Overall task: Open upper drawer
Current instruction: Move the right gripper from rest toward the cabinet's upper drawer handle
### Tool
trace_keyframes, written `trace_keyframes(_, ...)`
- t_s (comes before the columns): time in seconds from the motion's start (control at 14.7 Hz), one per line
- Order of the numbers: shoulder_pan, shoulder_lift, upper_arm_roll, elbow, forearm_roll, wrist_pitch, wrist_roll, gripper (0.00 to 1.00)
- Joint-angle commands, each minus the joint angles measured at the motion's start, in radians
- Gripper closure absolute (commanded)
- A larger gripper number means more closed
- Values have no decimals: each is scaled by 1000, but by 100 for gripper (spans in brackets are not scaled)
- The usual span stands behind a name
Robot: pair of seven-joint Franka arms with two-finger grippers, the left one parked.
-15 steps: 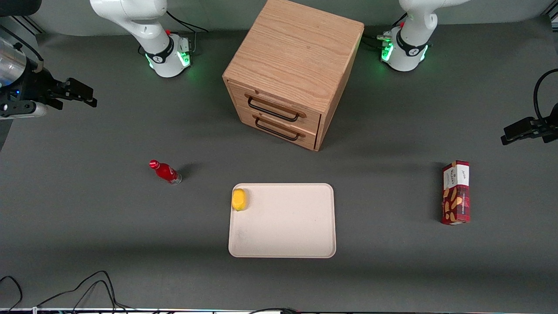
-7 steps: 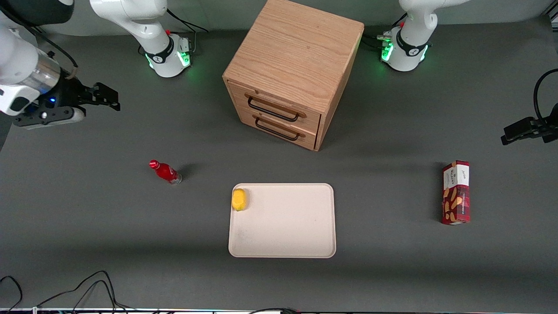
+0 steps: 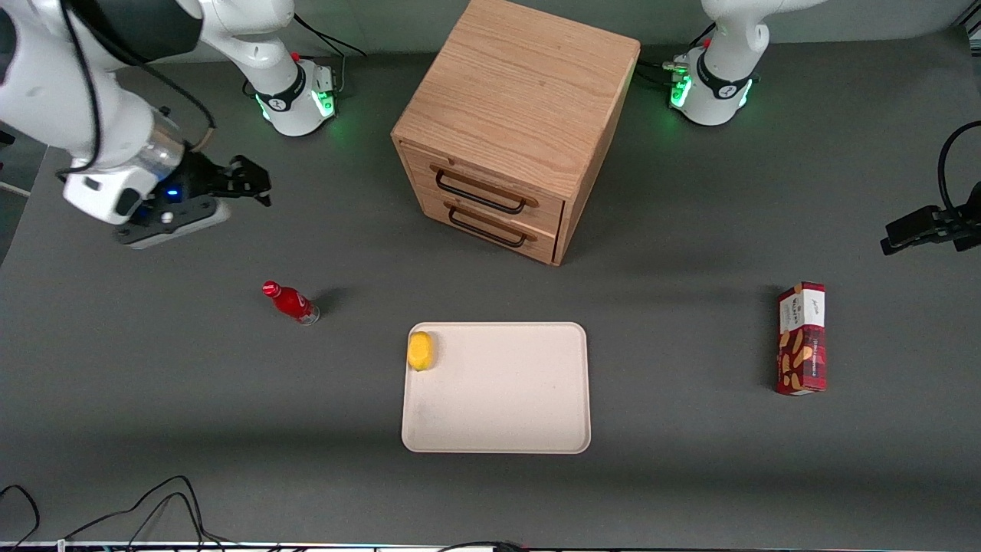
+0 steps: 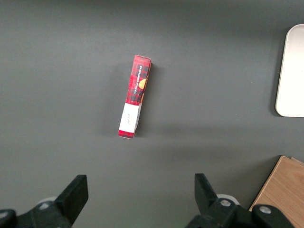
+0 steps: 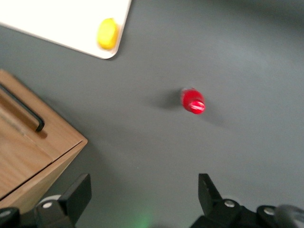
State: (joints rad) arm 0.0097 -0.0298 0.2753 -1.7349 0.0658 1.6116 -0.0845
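The wooden cabinet point(image 3: 521, 100) stands at the middle of the table, its two fronts facing the front camera at a slant. The upper drawer point(image 3: 483, 186) is closed, with its long black bar handle point(image 3: 479, 193) across it; the matching bottom drawer point(image 3: 490, 224) sits below. My gripper point(image 3: 253, 182) hangs open and empty above the table toward the working arm's end, well apart from the cabinet. In the right wrist view a cabinet corner point(image 5: 33, 142) with one end of a black handle point(image 5: 28, 116) shows beside my open fingers point(image 5: 80, 192).
A red bottle point(image 3: 291, 302) stands on the table nearer the camera than my gripper, also in the right wrist view point(image 5: 193, 101). A beige tray point(image 3: 529, 414) holds a yellow fruit point(image 3: 421, 350). A red snack box point(image 3: 802, 338) lies toward the parked arm's end.
My gripper has moved in from the working arm's end of the table toward the cabinet and slightly nearer the camera. The fingers stay open. Nothing else has moved.
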Motion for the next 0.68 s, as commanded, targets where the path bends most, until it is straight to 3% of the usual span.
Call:
trace_keyframes(0.0, -1, 57, 67, 49, 16, -7, -78, 0)
trace_keyframes(0.61, 22, 191, 235, 90, 19, 109, -287, 0)
